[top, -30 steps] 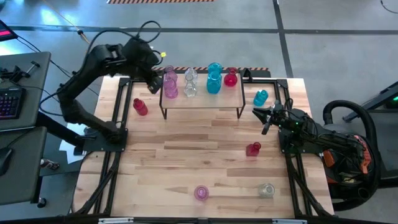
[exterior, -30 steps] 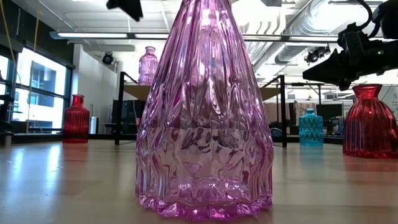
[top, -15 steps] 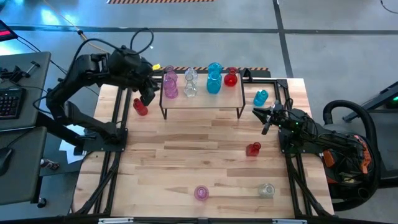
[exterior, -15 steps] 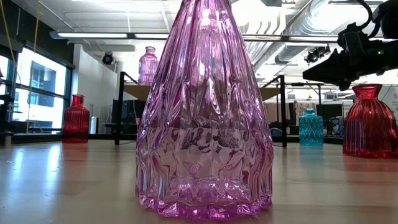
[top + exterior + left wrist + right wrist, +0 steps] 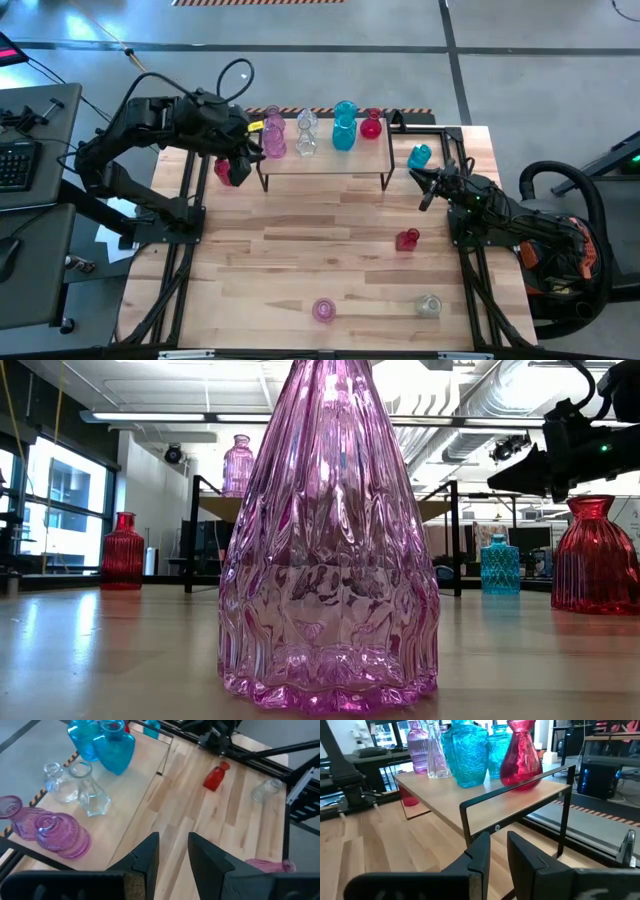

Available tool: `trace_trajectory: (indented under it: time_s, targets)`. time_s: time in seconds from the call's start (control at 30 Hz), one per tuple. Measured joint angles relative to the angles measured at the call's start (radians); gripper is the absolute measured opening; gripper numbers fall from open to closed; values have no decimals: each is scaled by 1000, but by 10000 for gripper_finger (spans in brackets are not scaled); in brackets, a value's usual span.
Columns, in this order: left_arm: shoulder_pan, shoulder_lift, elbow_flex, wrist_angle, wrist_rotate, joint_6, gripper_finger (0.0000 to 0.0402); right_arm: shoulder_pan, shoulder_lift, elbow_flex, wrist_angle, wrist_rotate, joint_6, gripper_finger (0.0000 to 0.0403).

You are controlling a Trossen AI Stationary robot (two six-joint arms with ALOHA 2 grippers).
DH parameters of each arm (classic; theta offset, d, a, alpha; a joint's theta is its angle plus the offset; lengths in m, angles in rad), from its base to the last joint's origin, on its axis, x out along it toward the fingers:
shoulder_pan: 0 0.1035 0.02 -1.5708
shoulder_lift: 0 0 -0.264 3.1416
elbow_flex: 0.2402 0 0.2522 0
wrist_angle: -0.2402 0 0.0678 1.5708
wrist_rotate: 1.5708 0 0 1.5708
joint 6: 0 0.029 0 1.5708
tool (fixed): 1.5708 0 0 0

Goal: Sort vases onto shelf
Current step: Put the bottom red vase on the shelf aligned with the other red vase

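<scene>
- Left gripper (image 5: 243,160): at the shelf's (image 5: 325,163) 9 o'clock end, over the red vase (image 5: 226,171); jaws narrowly parted, nothing held.
- Right gripper (image 5: 420,181): at the shelf's 3 o'clock side, jaws narrowly parted, empty.
- Shelf carries pink vases (image 5: 274,140), clear, teal and red ones.

We see the shelf (image 5: 325,160) standing at the middle of the table's (image 5: 300,250) far edge, with seven vases (image 5: 343,127) in a row on its board. One vase (image 5: 226,170) stands on the table just beside the shelf's left end, under the left gripper (image 5: 243,165). Another vase (image 5: 419,156) stands off the shelf's right end, with the right gripper (image 5: 418,185) near it. A third vase (image 5: 407,239) sits toward the right edge, and two more (image 5: 324,309) stand near the front edge.
</scene>
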Motion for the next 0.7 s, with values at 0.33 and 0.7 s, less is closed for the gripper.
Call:
trace_trajectory:
  time_s: [0.33,0.7]
  targets:
    - [-27,0,0,13,-10,-7,95,0,0,0,1,7,16,48]
    - [-26,1,0,58,-61,9,95,0,0,0,2,6,9,48]
